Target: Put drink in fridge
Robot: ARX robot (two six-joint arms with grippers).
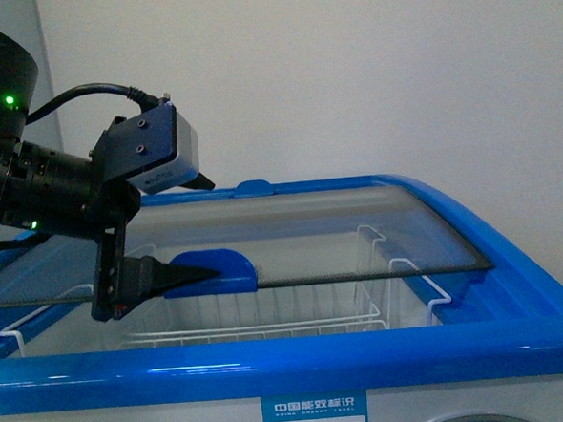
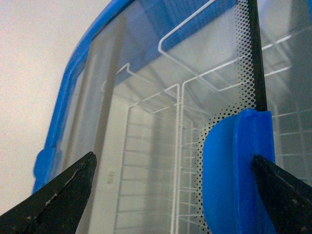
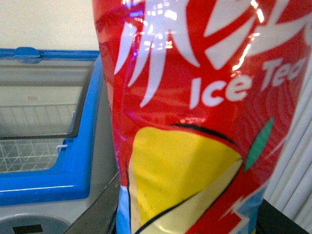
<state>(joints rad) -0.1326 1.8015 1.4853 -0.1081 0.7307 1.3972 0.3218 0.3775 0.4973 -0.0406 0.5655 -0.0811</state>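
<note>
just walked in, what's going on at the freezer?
The left gripper sits open around the blue handle of the glass lid on the fridge, not clamped. The lid looks partly slid open, with a wire basket showing in the gap. The drink, red Ice Tea label, fills the right wrist view, so the right gripper probably holds it, its fingers showing at the bottom on both sides. The drink is not in the fridge yet.

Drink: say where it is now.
The drink fills the right wrist view, close to that camera, outside the fridge, whose corner shows behind it.
</note>
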